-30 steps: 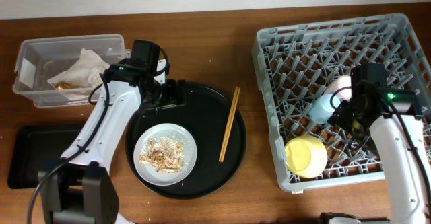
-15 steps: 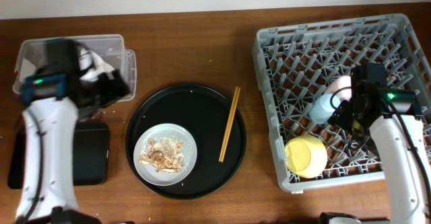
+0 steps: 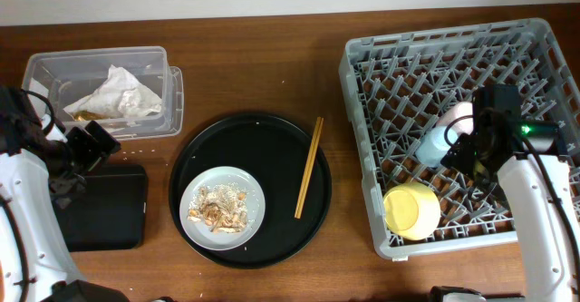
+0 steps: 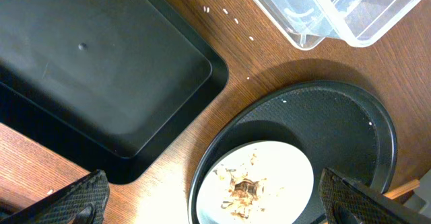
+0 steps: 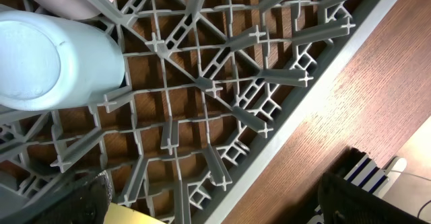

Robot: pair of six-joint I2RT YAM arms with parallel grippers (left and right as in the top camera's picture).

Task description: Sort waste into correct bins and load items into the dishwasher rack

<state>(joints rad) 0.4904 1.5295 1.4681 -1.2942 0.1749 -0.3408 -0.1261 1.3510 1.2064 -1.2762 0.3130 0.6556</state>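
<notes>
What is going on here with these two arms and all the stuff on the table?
Two robot arms are clearing a table. The napkin lies in the clear box. The blue cup, pink cup and bowl sit in the rack. The plate of scraps and the chopsticks lie on the round tray, not yet sorted. The left end effector hovers open and empty by the black bin. The right end effector is open over the rack, beside the blue cup.
</notes>
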